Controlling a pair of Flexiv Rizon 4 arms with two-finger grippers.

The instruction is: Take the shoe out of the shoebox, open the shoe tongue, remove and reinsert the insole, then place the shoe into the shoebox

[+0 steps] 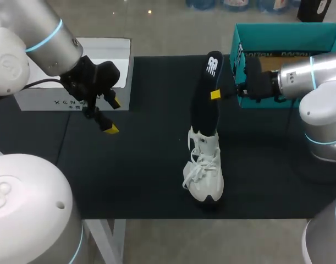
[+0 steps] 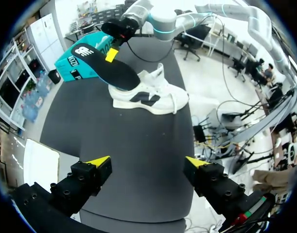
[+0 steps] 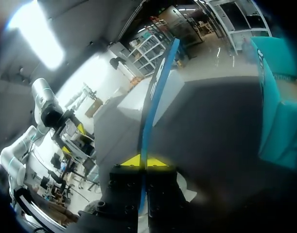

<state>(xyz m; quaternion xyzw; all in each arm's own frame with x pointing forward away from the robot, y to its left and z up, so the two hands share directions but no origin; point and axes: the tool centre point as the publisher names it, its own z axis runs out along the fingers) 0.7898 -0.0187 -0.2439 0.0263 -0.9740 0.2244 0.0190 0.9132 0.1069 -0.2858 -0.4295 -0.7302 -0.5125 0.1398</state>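
A white sneaker [image 1: 205, 166] stands on the black mat near the table's front, toe towards the front edge. A black insole [image 1: 207, 93] rises from its opening, its lower end still inside the shoe. My right gripper [image 1: 215, 94] is shut on the insole's edge partway up. In the right wrist view the insole [image 3: 153, 102] shows edge-on as a thin blue strip pinched between the yellow fingertips [image 3: 131, 160]. My left gripper [image 1: 114, 115] hangs open over the mat's left part, well clear of the sneaker [image 2: 150, 94] and the insole [image 2: 102, 68].
The teal shoebox [image 1: 283, 41] stands open at the back right, behind my right arm. A white box lid [image 1: 74, 99] lies at the back left under my left arm. The black mat [image 1: 146, 165] covers the table.
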